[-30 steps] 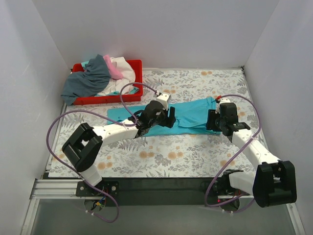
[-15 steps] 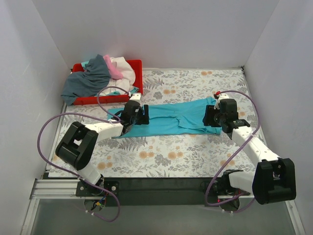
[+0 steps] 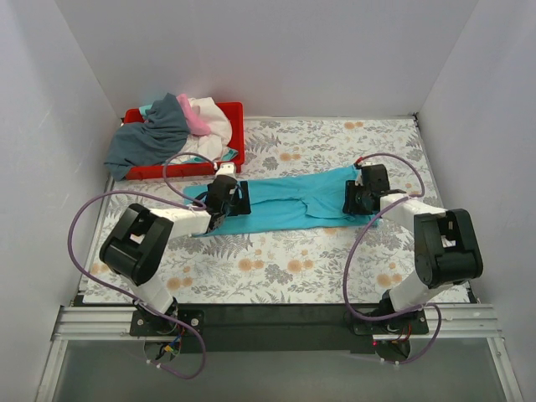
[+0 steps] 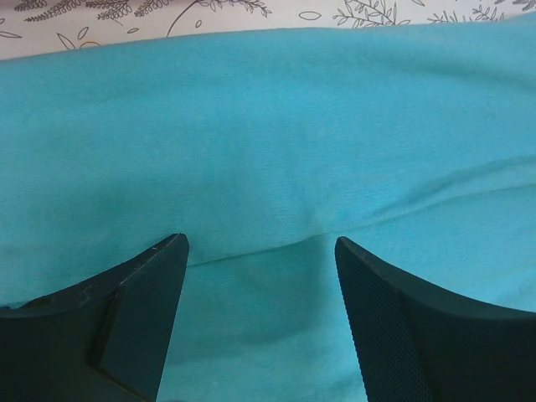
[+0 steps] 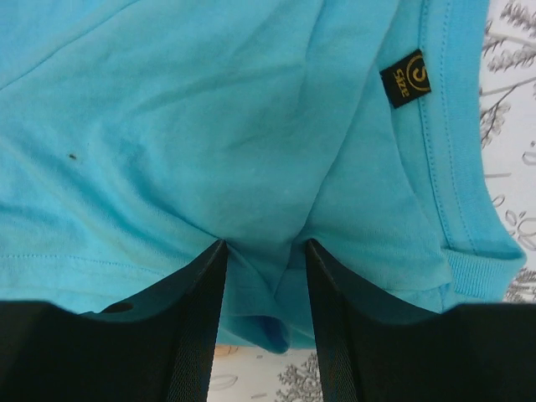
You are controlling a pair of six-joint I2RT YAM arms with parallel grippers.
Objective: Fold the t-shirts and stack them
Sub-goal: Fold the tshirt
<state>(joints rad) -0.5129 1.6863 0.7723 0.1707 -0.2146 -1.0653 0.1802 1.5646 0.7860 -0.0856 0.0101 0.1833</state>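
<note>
One turquoise t-shirt [image 3: 289,205] lies stretched across the table [image 3: 335,268], with bare floral surface on every side. From the left wrist we see the left gripper [image 4: 261,251], jaws wide apart over smooth cloth. From the right wrist, the right gripper [image 5: 264,251] stands part open over a bunched fold near the collar.

Turquoise t-shirt [image 3: 293,205] lay stretched sideways on flowered bench [image 3: 335,138]. Left tool [image 3: 228,199] over its left end, right tool [image 3: 356,199] over its right. Grey, white and pink t-shirts [image 3: 167,130] heaped in red tray [image 3: 236,126], far left corner.

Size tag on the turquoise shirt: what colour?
Tag is black with gold lettering; right wrist view.
</note>
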